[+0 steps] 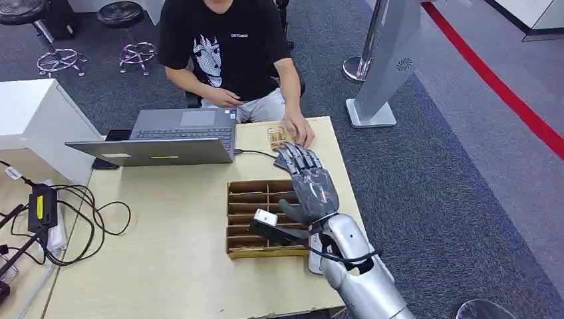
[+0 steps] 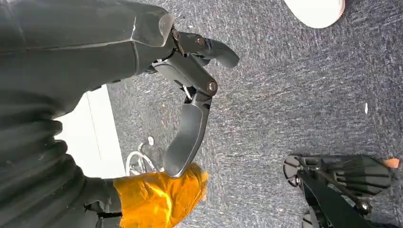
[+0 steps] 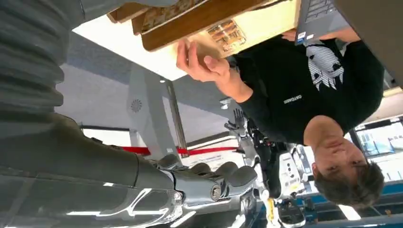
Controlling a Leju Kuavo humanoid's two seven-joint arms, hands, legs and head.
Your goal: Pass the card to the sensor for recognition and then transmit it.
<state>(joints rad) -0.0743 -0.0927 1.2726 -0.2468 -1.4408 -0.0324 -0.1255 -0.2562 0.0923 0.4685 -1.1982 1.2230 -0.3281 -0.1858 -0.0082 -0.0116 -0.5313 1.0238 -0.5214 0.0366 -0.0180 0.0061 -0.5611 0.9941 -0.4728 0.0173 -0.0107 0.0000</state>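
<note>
Cables (image 1: 80, 219) and a black adapter (image 1: 40, 207) lie at the lower left of the head view, on the pale wooden desk (image 1: 166, 266). Toward the upper centre an open grey laptop (image 1: 166, 136) stands at the desk's far edge, and behind it sits a person in a black shirt (image 1: 226, 40) whose hand (image 1: 298, 129) rests beside a small clear box (image 1: 278, 135) near the far right corner. Centre frame holds a brown divided tray (image 1: 249, 219), with a small white device on a dark arm (image 1: 266, 219), the right wrist's camera, held above its slots. Just right of the tray, the right hand (image 1: 309, 183) is stretched out flat over the desk, fingers straight, apart and pointing at the person's hand, its fingertips close to it; I see nothing between them. No card is plainly visible: it may be inside the clear box or under the person's hand, but that cannot be told. The left hand (image 2: 190, 95), in its wrist view, hangs over grey carpet with fingers loosely spread and nothing held. My reading is that this is either the very start, before a card is taken, or the hand-over end; the frames do not decide. The next move calls for the right hand to close on a card offered near the box, then carry it to the sensor.
</note>
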